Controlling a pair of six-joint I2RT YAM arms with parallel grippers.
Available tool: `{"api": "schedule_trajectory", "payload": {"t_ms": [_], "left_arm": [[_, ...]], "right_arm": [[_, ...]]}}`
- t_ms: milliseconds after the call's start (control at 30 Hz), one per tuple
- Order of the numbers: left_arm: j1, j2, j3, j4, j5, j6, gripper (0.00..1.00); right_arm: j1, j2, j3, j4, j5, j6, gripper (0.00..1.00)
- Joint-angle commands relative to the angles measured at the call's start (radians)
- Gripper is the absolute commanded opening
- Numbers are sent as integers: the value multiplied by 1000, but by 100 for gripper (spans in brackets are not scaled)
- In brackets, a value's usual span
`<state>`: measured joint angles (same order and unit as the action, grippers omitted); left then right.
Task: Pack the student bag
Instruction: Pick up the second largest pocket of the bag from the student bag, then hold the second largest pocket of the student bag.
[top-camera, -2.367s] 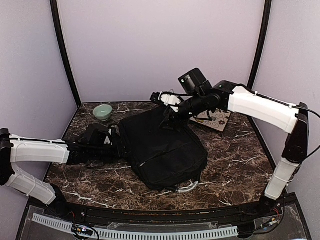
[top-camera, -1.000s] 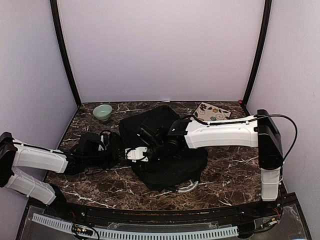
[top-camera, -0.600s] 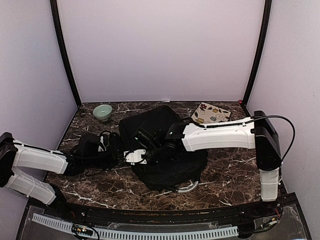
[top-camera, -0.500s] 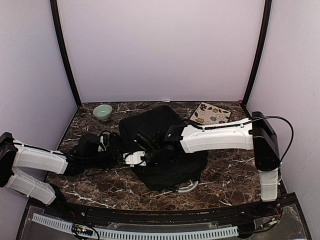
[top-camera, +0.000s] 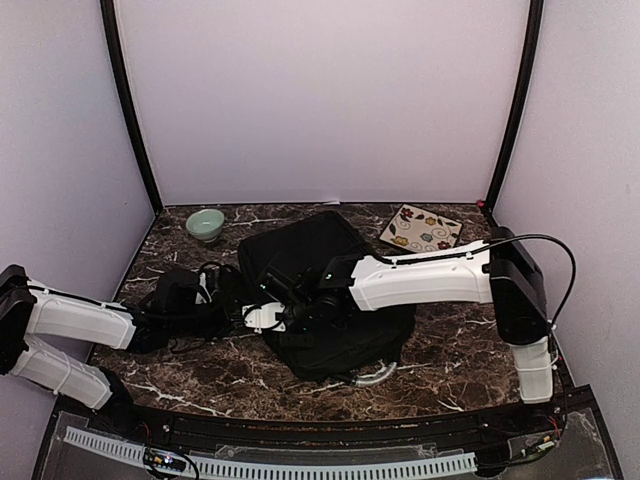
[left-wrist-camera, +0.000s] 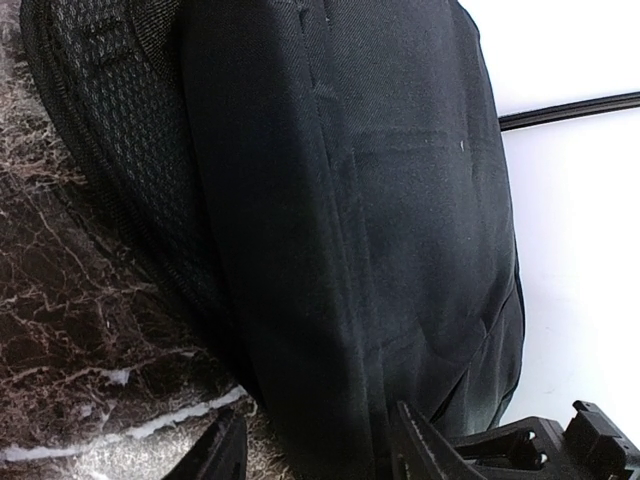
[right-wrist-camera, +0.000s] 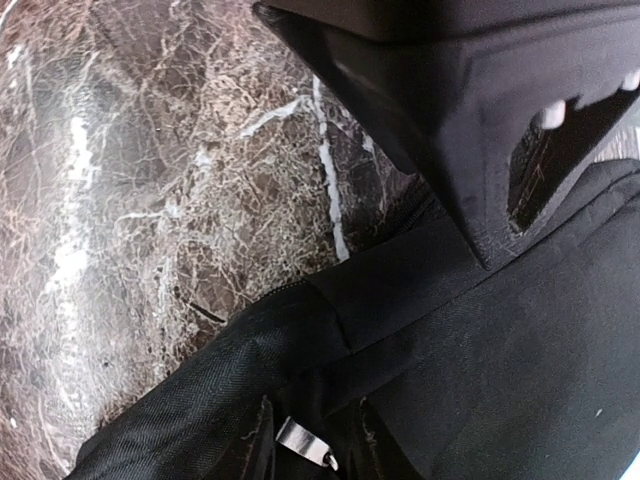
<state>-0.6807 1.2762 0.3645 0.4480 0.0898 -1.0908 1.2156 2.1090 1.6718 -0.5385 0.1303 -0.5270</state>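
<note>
The student bag (top-camera: 345, 345) lies central, bowl (top-camera: 205, 224) behind-left, perhaps a book (top-camera: 421, 228) behind-right.

White arm shells (top-camera: 420, 280), black joints (top-camera: 515, 285)

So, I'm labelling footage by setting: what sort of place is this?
Probably a robot test booth, not a home: plain lilac walls, a marble-patterned table, two bolted robot arms.

Pale green bowl (top-camera: 205, 223) on dark marble table (top-camera: 470, 330), far left; flat flower-patterned card (top-camera: 421, 228) lying far right
</note>
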Motion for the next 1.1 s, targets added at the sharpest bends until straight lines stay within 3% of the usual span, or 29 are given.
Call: {"api": "schedule_trajectory", "payload": {"t_ms": [0, 167, 267, 500, 800, 1067], "left_arm": [[3, 1, -13, 24, 7, -8, 51], [3, 9, -15, 34, 17, -11, 52], [4, 16, -17, 58, 37, -30, 56], [2, 44, -17, 113, 93, -68, 59], [-18, 75, -32, 210, 142, -68, 58], [-78, 211, 19, 327, 174, -106, 57]], "right_arm": [[6, 34, 39, 5, 39, 36, 23], [6, 19, 47, 11, 100, 74, 14], [4, 1, 45, 8, 129, 93, 0], [-38, -72, -11, 40, 88, 181, 0], [-198, -147, -78, 149, -266, 370, 0], [-235, -177, -144, 244, -331, 446, 0]]}}
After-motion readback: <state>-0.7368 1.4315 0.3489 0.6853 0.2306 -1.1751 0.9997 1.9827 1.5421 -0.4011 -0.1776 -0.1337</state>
